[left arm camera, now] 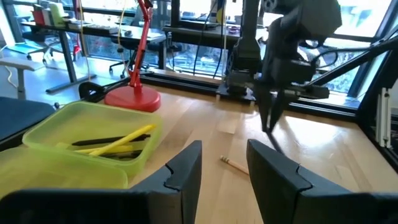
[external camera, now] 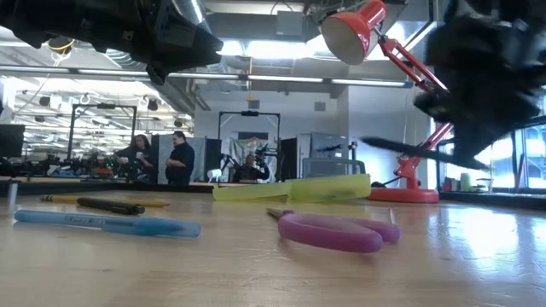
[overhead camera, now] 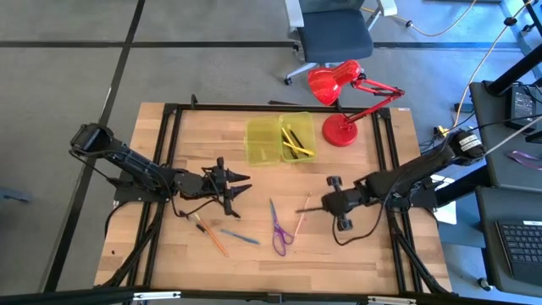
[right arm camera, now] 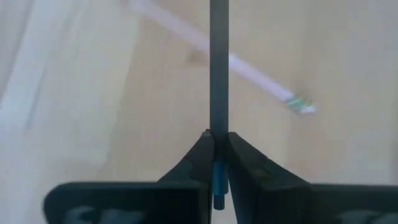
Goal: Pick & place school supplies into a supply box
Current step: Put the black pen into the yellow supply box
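My right gripper (overhead camera: 329, 202) hovers over the table's right half, shut on a thin dark pen (right arm camera: 218, 68) that sticks out past its fingertips. My left gripper (left arm camera: 221, 169) waits open above the table's left half (overhead camera: 230, 188), nothing between its fingers. The yellow-green supply box (overhead camera: 279, 140) lies open at the far middle, with yellow and black pencils in its right half (left arm camera: 115, 143). On the wood lie purple scissors (overhead camera: 279, 229), a pale pink pencil (right arm camera: 255, 73), an orange pencil (overhead camera: 210, 235) and a blue pen (external camera: 102, 223). My right gripper pinches the dark pen near one end (right arm camera: 217, 140) between its two fingers. A short blue stub (right arm camera: 216, 183) shows behind the fingertips. The fingers slant down from the table's right. The pen runs on along them toward the left, lifted clear of the table (external camera: 409, 150).
A red desk lamp (overhead camera: 343, 106) stands at the far right, beside the box. A short pencil (left arm camera: 235, 164) lies on the wood in front of my left gripper. Black frame rails (overhead camera: 165, 169) run along the table's sides. People stand in the room beyond the table (external camera: 162, 158).
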Controlling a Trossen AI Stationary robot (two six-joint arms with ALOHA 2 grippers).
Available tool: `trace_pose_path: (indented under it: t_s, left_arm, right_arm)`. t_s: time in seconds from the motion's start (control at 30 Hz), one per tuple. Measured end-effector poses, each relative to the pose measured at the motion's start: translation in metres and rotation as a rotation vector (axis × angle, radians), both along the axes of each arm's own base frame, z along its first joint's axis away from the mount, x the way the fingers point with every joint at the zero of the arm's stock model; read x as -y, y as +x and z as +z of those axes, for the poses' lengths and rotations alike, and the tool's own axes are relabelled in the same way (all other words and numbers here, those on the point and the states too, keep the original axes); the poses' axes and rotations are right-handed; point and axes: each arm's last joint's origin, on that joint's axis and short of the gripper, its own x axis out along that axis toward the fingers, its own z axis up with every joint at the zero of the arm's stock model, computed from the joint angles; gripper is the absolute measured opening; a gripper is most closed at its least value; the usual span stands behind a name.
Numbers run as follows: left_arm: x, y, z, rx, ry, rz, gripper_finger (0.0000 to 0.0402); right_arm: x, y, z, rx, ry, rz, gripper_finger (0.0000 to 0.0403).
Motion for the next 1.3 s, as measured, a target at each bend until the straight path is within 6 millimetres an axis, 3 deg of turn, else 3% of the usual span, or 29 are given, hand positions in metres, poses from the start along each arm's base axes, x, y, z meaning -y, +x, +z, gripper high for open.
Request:
trace_pose_path:
  t_s: [0.13, 0.27, 0.5, 0.73, 0.9, 1.07, 1.3]
  left_arm:
    - [0.000, 0.000, -0.001, -0.014, 0.016, 0.000, 0.0120]
    - [0.000, -0.001, -0.005, -0.054, 0.027, 0.007, 0.0120]
    - [0.000, -0.001, -0.008, -0.079, -0.004, -0.024, 0.0120]
    - [0.002, -0.001, -0.008, -0.082, -0.011, -0.074, 0.0120]
    - [0.004, -0.001, -0.009, -0.094, -0.018, -0.135, 0.0120]
    - [0.005, -0.001, -0.009, -0.100, -0.028, -0.192, 0.0120]
    - [0.006, -0.001, -0.009, -0.101, -0.031, -0.213, 0.0120]
  right_arm:
    - [0.018, 0.018, 0.023, 0.124, -0.050, -0.256, 0.0032]
    - [0.051, 0.031, 0.038, 0.208, -0.035, -0.544, 0.0033]
    - [0.122, 0.044, 0.042, 0.276, 0.018, -0.789, 0.0037]
    - [0.174, 0.057, 0.013, 0.248, 0.072, -0.852, 0.0039]
    - [0.198, 0.058, -0.013, 0.176, 0.050, -0.906, 0.0040]
    - [0.210, 0.060, -0.026, 0.163, 0.077, -0.923, 0.0041]
    - [0.213, 0.060, -0.032, 0.141, 0.090, -0.923, 0.0041]
